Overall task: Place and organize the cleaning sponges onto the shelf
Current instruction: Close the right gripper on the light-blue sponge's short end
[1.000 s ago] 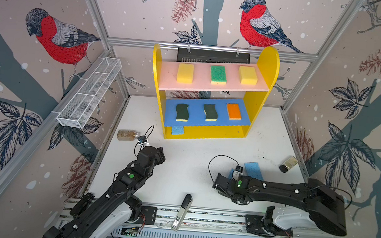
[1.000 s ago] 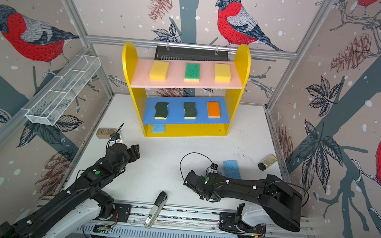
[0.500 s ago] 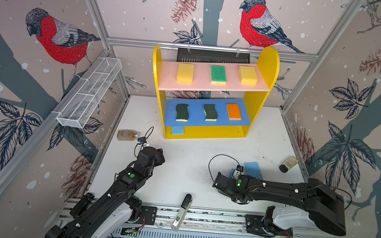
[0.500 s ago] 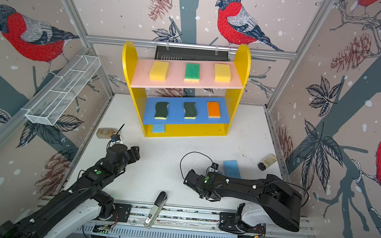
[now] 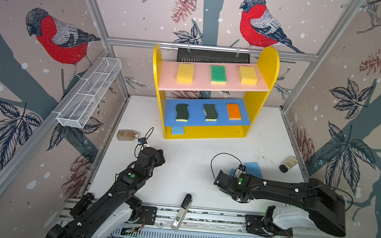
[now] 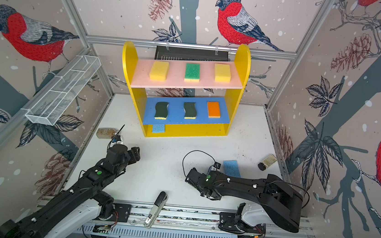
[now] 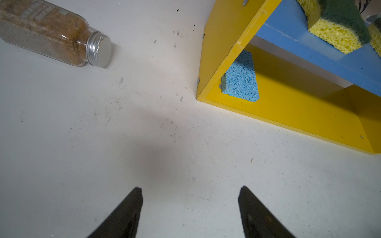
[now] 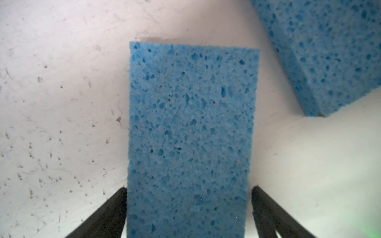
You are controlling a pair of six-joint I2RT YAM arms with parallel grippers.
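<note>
The yellow-sided shelf (image 5: 267, 67) stands at the back. Its pink board holds two yellow sponges (image 5: 185, 73) (image 5: 248, 75) with a green-topped sponge (image 5: 218, 74) between them. On the blue board lie two dark green wavy sponges (image 5: 182, 112) (image 5: 210, 112) and an orange-topped sponge (image 5: 233, 111). One light blue sponge (image 5: 177, 130) lies on the base. My right gripper (image 8: 188, 188) is open and straddles a light blue sponge (image 8: 189, 134) flat on the table. Another light blue sponge (image 5: 253, 169) lies beside it. My left gripper (image 7: 190, 188) is open and empty over bare table in front of the shelf.
A brownish bottle (image 5: 128, 135) lies left of the shelf near the left gripper. A small dark-capped jar (image 5: 288, 164) lies at the right wall. A white wire basket (image 5: 89, 95) hangs on the left wall. A black and silver tool (image 5: 182, 210) lies at the table's front edge.
The left arm has barely moved. The right gripper stays low over the light blue sponge, its jaws practically unchanged.
</note>
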